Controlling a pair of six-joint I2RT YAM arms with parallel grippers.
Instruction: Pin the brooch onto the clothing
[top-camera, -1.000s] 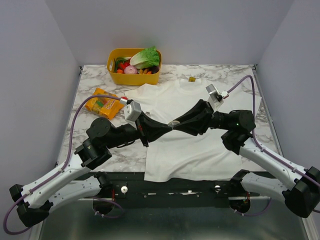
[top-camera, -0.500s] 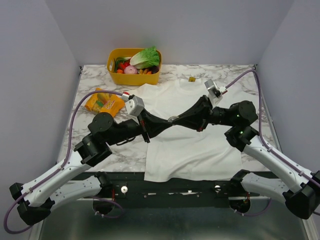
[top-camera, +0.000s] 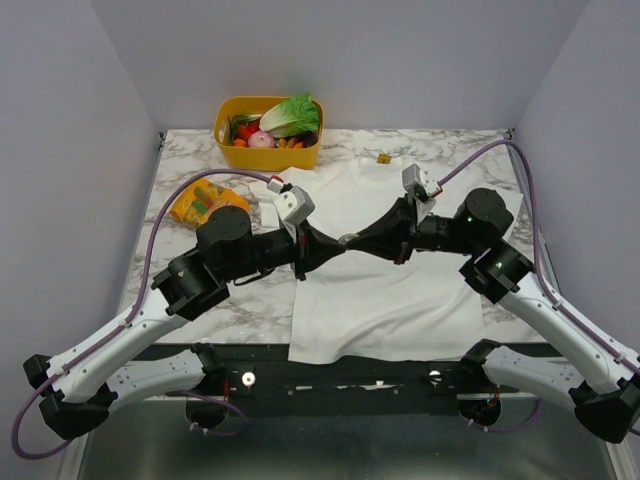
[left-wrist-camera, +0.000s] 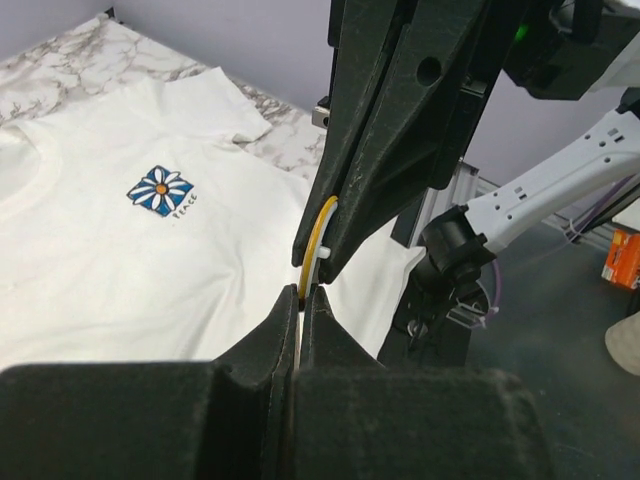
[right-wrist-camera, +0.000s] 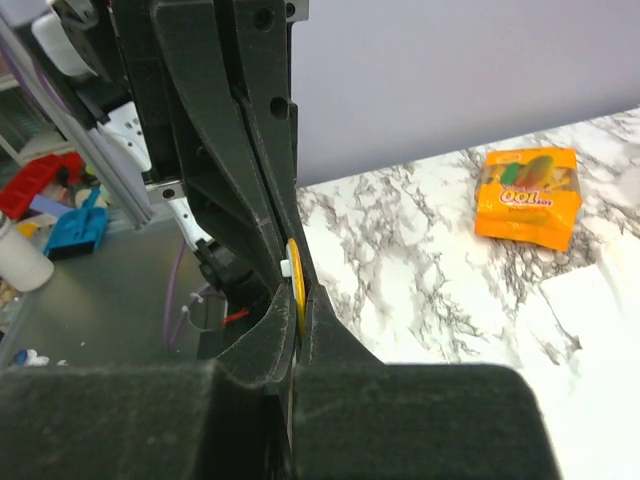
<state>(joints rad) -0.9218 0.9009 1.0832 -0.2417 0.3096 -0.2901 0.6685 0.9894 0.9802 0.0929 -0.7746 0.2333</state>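
The clothing (top-camera: 380, 290) is a white T-shirt lying flat on the marble table, its blue flower print (left-wrist-camera: 160, 190) showing in the left wrist view. Above its chest my two grippers meet tip to tip. The brooch (top-camera: 346, 239) is a small yellow disc seen edge-on, and both grippers pinch it. My left gripper (top-camera: 335, 244) comes in from the left and is shut on the lower edge of the brooch (left-wrist-camera: 315, 240). From the right, my right gripper (top-camera: 357, 239) is shut on the other edge of the brooch (right-wrist-camera: 296, 280).
A yellow basket (top-camera: 265, 158) of vegetables stands at the back left. An orange snack packet (top-camera: 205, 203) lies left of the shirt. A small yellow tag (top-camera: 384, 158) sits at the shirt's collar. The shirt's hem reaches the table's near edge.
My right gripper's jaws have closed on the brooch. Both arms have swung their elbows and wrists farther over the table, while the meeting point of the fingertips has stayed put.
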